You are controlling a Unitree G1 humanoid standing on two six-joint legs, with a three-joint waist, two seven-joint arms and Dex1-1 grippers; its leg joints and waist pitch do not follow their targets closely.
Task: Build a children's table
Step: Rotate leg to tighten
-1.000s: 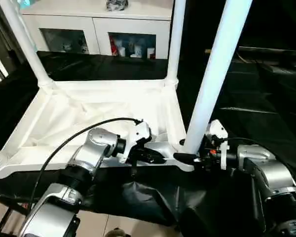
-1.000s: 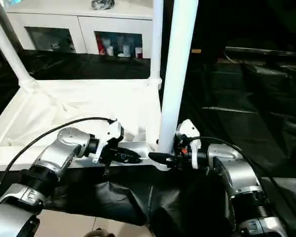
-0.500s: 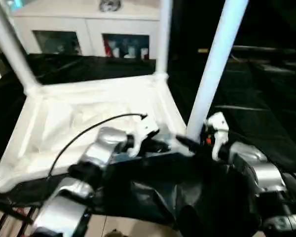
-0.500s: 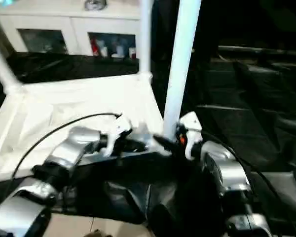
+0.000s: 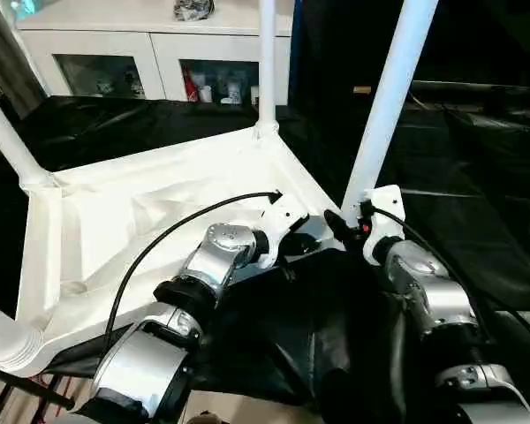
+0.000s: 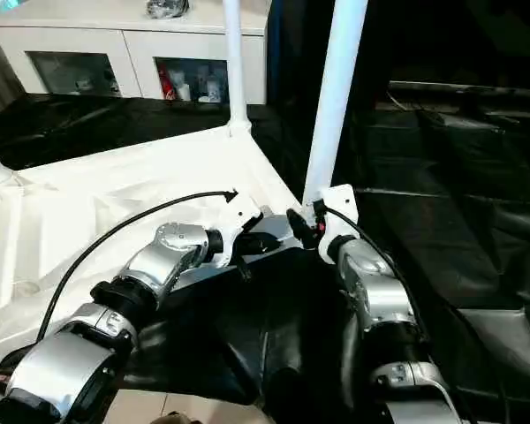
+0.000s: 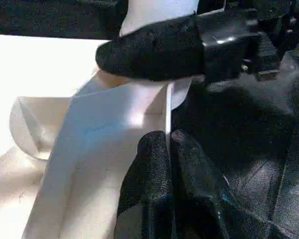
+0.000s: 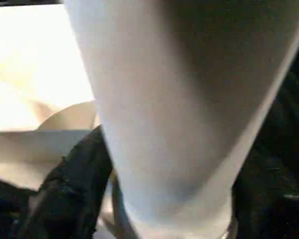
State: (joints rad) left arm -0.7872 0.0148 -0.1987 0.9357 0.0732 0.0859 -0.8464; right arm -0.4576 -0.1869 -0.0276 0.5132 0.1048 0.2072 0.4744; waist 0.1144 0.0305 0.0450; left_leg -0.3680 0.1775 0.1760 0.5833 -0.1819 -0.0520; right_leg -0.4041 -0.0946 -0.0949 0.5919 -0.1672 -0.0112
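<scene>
The left end effector (image 7: 167, 164) is clenched on the near rim of the white plastic rectangular tabletop (image 5: 150, 230), seemingly to brace it on the black-draped bench (image 5: 477, 177). Just beside it, the right end effector (image 5: 343, 228) straddles the foot of the near white tubular leg (image 5: 384, 106); whether it grips or merely steadies is unclear. The tabletop lies upside down, legs pointing upward.

The tops of the three upright legs (image 5: 390, 97) are cut off by the upper edge. The tabletop's (image 5: 97, 230) near edge is partly hidden behind the left arm. Items inside the cabinet (image 5: 203, 84) are too small to be identified.
</scene>
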